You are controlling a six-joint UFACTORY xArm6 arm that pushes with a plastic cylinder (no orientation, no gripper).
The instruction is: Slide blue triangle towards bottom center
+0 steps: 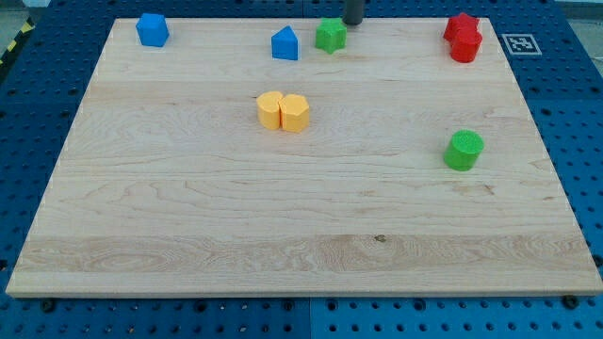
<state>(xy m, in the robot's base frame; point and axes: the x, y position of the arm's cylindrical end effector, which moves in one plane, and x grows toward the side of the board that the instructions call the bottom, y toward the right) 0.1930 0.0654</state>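
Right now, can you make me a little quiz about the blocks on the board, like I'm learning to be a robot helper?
1. True or false: the two yellow blocks touch each other.
2. Which block sits nearest my tip? A) green star block B) green round block C) blue block at the top left corner
3. Fill in: the blue triangle block lies just to the view's ____ of the green star block.

Key
1. True: they sit side by side with no gap.
2. A: my tip shows at the view's top edge, just right of that star.
3. Left. The two red blocks are far off at the top right.
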